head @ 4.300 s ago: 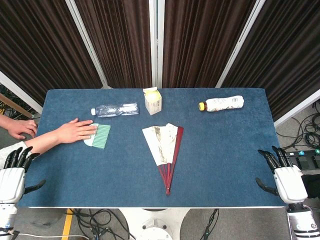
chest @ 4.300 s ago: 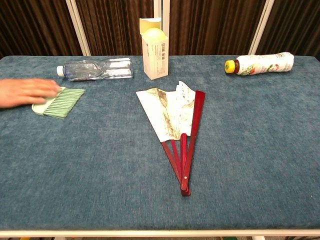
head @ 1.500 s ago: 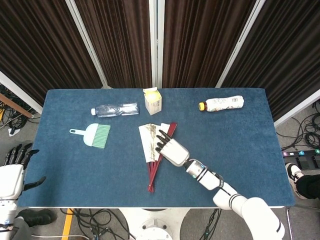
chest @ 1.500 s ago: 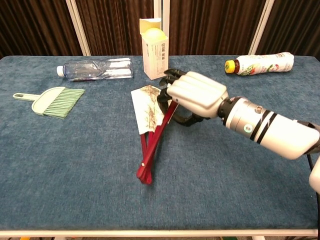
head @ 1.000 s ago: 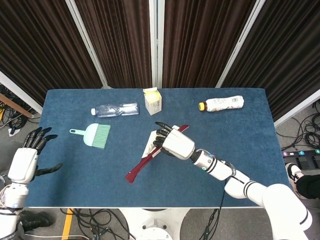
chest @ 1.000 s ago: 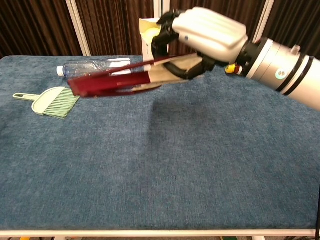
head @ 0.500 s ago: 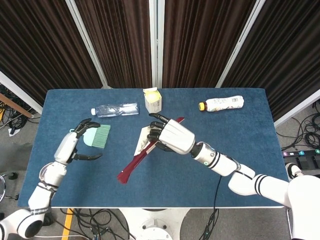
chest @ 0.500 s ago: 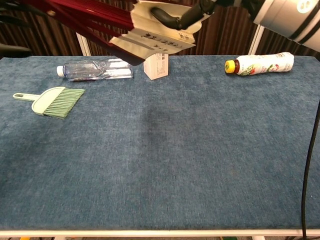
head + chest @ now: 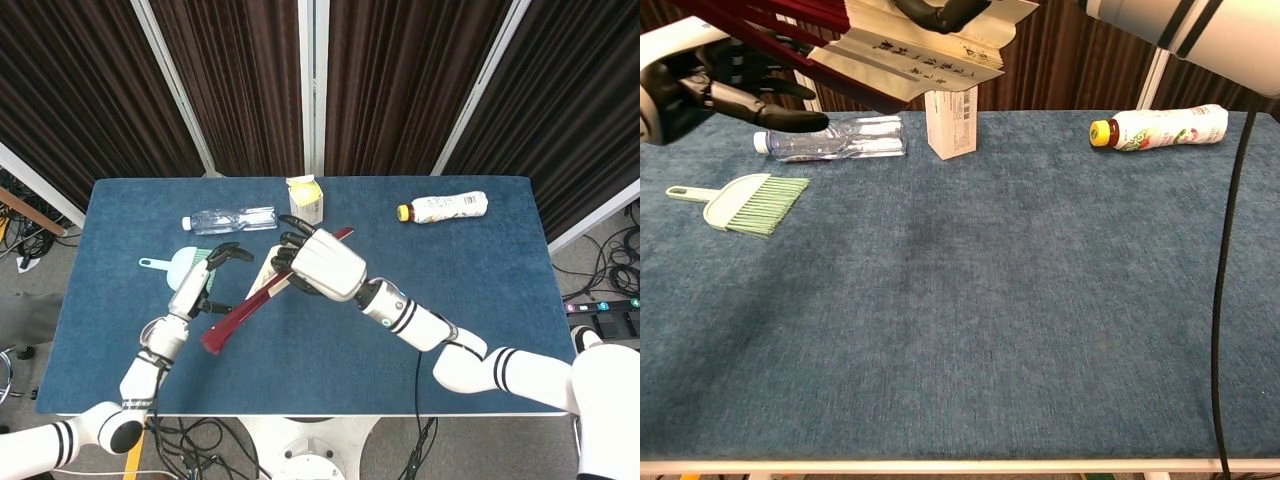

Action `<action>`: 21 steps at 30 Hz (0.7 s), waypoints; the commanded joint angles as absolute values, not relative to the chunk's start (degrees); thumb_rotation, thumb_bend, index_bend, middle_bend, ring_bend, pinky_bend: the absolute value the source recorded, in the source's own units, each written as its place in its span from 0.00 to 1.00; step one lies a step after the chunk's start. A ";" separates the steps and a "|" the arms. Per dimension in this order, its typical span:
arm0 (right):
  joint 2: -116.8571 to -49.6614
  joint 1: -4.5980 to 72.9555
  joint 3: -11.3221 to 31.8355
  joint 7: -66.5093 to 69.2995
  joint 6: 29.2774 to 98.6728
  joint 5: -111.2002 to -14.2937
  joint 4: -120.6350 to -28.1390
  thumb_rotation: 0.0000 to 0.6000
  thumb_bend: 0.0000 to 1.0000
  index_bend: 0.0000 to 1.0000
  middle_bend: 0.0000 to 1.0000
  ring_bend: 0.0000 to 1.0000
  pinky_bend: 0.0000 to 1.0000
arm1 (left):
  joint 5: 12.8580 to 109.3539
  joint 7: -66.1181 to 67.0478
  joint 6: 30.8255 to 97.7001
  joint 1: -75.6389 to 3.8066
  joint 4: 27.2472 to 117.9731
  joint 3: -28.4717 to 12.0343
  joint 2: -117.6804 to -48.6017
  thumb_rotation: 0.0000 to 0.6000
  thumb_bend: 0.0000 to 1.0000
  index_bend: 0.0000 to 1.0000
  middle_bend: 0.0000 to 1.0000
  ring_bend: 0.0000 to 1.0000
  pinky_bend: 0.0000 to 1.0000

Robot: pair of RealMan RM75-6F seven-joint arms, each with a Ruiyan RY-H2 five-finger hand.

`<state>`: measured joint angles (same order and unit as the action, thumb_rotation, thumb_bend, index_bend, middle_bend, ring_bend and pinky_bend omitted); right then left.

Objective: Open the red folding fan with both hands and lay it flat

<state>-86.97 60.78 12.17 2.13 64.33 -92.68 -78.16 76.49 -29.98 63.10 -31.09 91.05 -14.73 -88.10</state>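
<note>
Fingers of the right hand (image 9: 322, 265) grip the red folding fan (image 9: 258, 295) by its paper leaf, holding it mostly folded and lifted above the blue table (image 9: 480, 290), red ribs slanting down leftward. Left hand (image 9: 200, 283) hovers beside those ribs, fingers spread, holding nothing, over the green brush (image 9: 745, 205).

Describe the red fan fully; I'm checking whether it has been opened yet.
The red fan is mostly folded, with dark red ribs and a cream paper leaf bearing dark markings. It is held above the table, slanting from the right hand, which grips its paper end, down toward the open left hand, which doesn't yet grip it.
</note>
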 commanded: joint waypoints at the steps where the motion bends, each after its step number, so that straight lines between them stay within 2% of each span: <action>1: -88.00 60.92 12.82 0.69 63.78 -91.54 -78.17 1.00 0.83 0.86 0.65 0.35 0.14 | 74.60 -29.29 63.04 -31.96 90.04 -15.77 -90.41 1.00 0.00 0.34 0.31 0.15 0.24; 13: -91.58 61.16 14.85 -2.18 61.85 -86.79 -76.57 1.00 0.83 0.85 0.65 0.34 0.12 | 69.03 -26.15 63.88 -33.77 86.81 -18.92 -96.88 1.00 0.00 0.35 0.32 0.16 0.26; 16: -92.42 61.28 15.28 -3.53 61.61 -85.90 -76.23 1.00 0.83 0.84 0.65 0.34 0.12 | 68.35 -25.70 64.34 -34.10 85.99 -19.57 -98.23 1.00 0.00 0.38 0.34 0.16 0.26; 21: -93.93 61.23 15.74 -4.99 61.45 -84.50 -75.79 1.00 0.83 0.84 0.65 0.34 0.11 | 67.07 -25.70 66.10 -34.40 84.08 -21.22 -101.20 1.00 0.00 0.44 0.40 0.22 0.32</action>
